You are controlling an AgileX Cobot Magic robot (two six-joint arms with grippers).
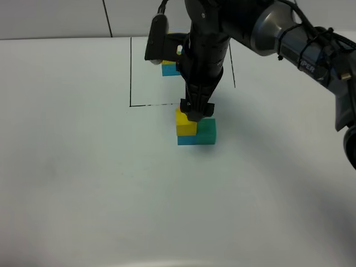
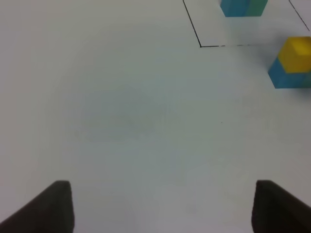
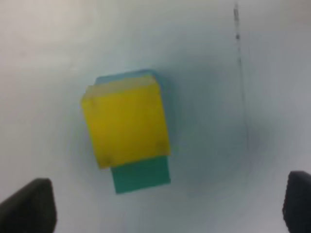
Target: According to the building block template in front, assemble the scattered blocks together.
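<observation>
The scattered blocks stand joined on the white table: the yellow cube (image 1: 185,122) sits on the blue cube (image 1: 186,139), and the green cube (image 1: 206,132) touches their right side. My right gripper (image 1: 196,111) hangs just above the yellow cube, open and holding nothing. In the right wrist view the yellow cube (image 3: 126,121) fills the middle, above the gripper (image 3: 170,206). The template (image 1: 168,68) stands behind, mostly hidden by the arm; its blue and green cubes show in the left wrist view (image 2: 243,7). My left gripper (image 2: 160,206) is open and empty over bare table, and out of the exterior view.
A thin black outline (image 1: 130,72) marks a rectangle on the table around the template; its near corner shows in the left wrist view (image 2: 200,45). The right arm (image 1: 267,28) reaches in from the upper right across the middle.
</observation>
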